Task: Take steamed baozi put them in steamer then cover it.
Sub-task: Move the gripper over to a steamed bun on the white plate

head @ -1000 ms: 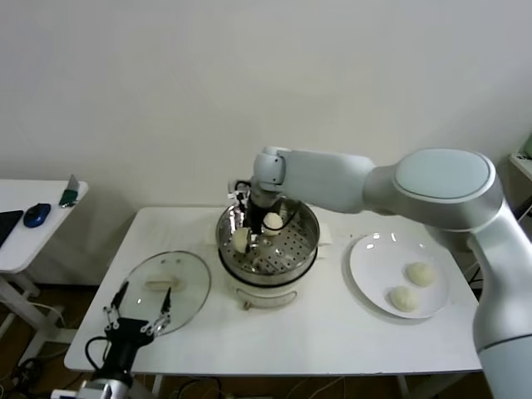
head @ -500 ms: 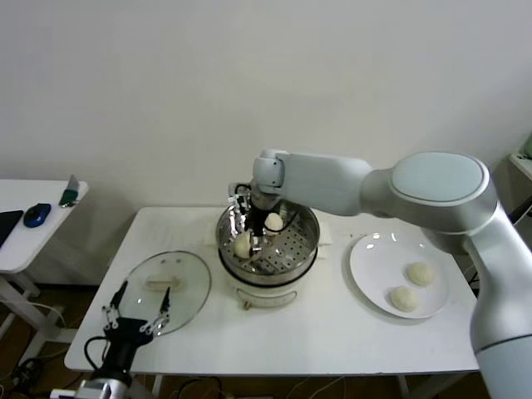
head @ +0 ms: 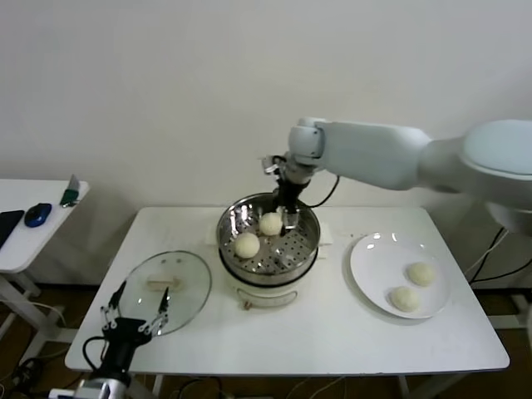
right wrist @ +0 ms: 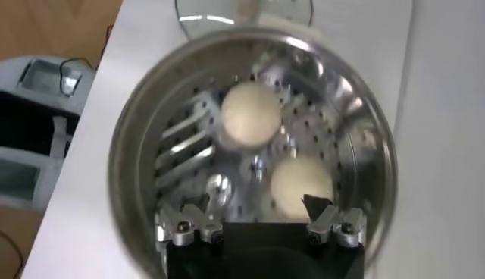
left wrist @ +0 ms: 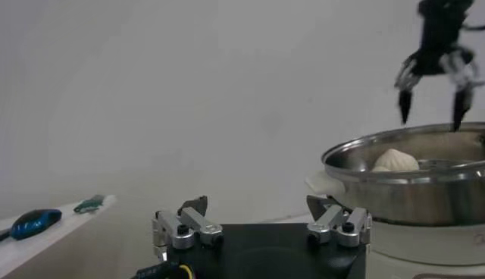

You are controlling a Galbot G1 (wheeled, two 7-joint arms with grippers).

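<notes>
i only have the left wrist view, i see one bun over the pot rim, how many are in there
Observer: Two steamed baozi lie on the perforated tray of the steamer.
Operator: any left to move
Observer: Two more buns sit on the white plate, on the robot's right side of the table.
Operator: where's the lid
Observer: The glass lid lies flat on the table, on the steamer's left, just ahead of the left pincer.
Operator: is the right pincer carrying anything
Observer: No, the right pincer is open and empty above the steamer's far rim.
</notes>
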